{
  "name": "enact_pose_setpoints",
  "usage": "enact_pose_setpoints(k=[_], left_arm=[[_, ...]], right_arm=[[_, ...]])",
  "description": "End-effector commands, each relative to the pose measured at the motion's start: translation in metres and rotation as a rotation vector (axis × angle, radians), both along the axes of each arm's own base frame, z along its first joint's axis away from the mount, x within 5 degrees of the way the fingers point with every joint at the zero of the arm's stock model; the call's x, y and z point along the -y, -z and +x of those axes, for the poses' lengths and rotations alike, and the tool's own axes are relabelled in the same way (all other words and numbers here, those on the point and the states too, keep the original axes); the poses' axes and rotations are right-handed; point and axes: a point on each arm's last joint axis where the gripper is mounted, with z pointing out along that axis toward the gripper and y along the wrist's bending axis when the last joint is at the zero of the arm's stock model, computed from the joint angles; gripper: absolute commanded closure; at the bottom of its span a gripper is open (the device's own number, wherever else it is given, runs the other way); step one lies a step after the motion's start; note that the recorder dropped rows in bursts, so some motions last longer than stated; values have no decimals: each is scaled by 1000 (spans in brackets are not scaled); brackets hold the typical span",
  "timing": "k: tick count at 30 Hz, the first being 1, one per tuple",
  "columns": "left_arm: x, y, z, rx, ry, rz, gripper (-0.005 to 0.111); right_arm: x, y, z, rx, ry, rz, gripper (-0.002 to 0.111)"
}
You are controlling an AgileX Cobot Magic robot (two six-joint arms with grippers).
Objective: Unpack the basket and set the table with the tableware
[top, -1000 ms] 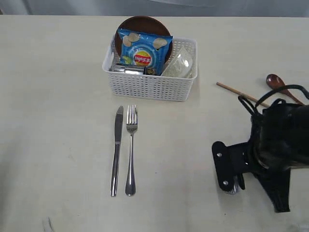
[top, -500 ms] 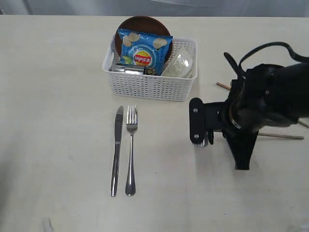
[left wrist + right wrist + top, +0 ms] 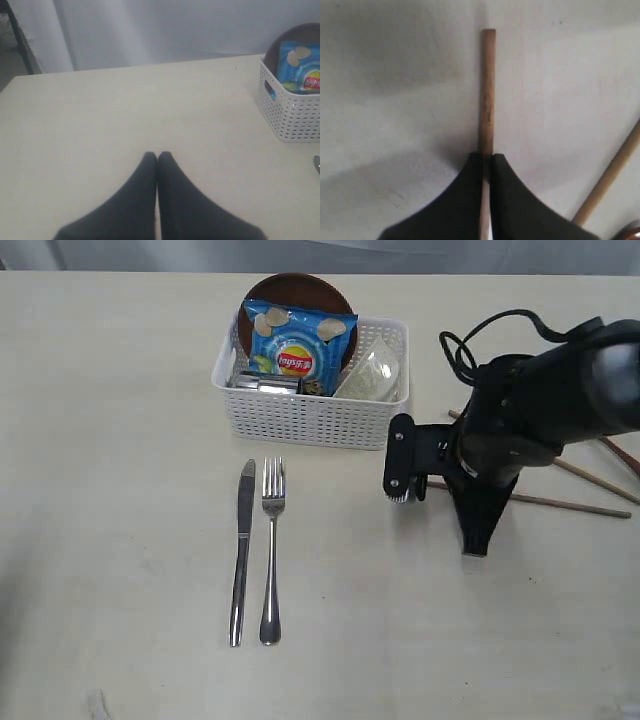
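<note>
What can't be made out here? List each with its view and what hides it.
- Exterior view: the right arm covers most of the spoon and the spot where the chopstick is gripped.
- Exterior view: the chips bag hides much of the plate and the floor of the basket.
- Left wrist view: the frame edge cuts off the basket and the knife.
- The left gripper lies outside the exterior view.

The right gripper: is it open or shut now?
Shut on the chopstick: in the right wrist view the right gripper has its jaws pressed against the stick between them.
</note>
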Motion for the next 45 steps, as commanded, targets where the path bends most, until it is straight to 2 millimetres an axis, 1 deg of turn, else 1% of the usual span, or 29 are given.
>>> enact_pose_setpoints(k=[1,7,11,14,15,17,18,20,21,22,25,28,30,32,34,36,38,40,41,43,45], left_arm=[[0,0,0,9,-2,1,107],[0,0,0,9,-2,1,107],[0,0,0,9,-2,1,107],[0,0,0,9,-2,1,107],[0,0,0,9,-2,1,107],[0,0,0,9,-2,1,107],[0,0,0,9,-2,1,107],[0,0,0,9,-2,1,107],[0,0,0,9,-2,1,107],[0,0,0,9,-2,1,107],[0,0,0,9,-2,1,107],[0,0,0,9,-2,1,107],[0,0,0,9,-2,1,107],[0,0,0,9,-2,1,107],[0,0,0,9,-2,1,107],[0,0,0,9,-2,1,107],[0,0,0,9,-2,1,107],[0,0,0,9,-2,1,107],[0,0,0,9,-2,1,107],[0,0,0,9,-2,1,107],[0,0,0,9,-2,1,107]], right_arm=[[1,2,3,23,81,34,109],[6,1,5,63,150,1,108],[12,-3,10,146,224,-35,108],[13,-4,11,165,245,-38,107],[13,-4,11,166,247,-37,104],[13,-4,11,167,254,-32,93],[13,-4,11,169,259,-27,84],[13,-4,11,170,263,-27,69],[14,-5,10,171,270,-42,63],[15,-5,10,175,269,-56,59],[17,-9,7,190,279,-129,58],[14,-16,1,219,297,-187,58],[8,-26,-1,263,335,-123,58],[4,-42,5,332,429,-26,58],[0,-63,12,418,575,84,58],[-2,-88,18,501,743,179,58],[-6,-112,22,519,861,254,58],[-14,-136,28,477,988,378,58],[-19,-144,31,438,1035,436,58],[-31,-162,40,303,1134,578,58],[-43,-172,49,168,1184,685,58]])
